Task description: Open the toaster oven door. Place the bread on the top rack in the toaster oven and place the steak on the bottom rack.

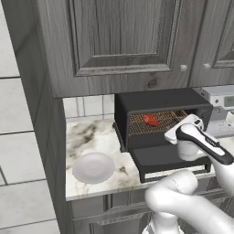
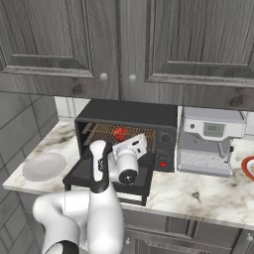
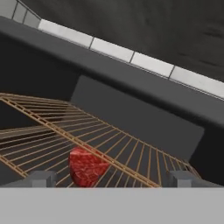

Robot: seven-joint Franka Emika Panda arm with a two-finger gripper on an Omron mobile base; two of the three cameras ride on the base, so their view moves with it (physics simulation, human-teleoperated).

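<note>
- Toaster oven sits on marble counter under grey cabinets; door hangs open, folded down flat twd the robot.
- Steak lies inside oven on a coppery wire rack. In hand view the steak sits under the upper grid, so it's on the lower one; bars of the top rack cross over it.
- Gripper is released, jaws wide apart, nothing betw. them; tips at abt 6 o'clock of hand view, steak just ahead, at 7 o'clock of pic ctr.
- In base views the hand hovers over the open door, just in front of the oven mouth.
- White plate on counter at 9 o'clock of the door, apart from it.
- Silver-white coffee machine stands just beside oven at its 3 o'clock in right base view.
- Bread: can't tell where it is.
</note>
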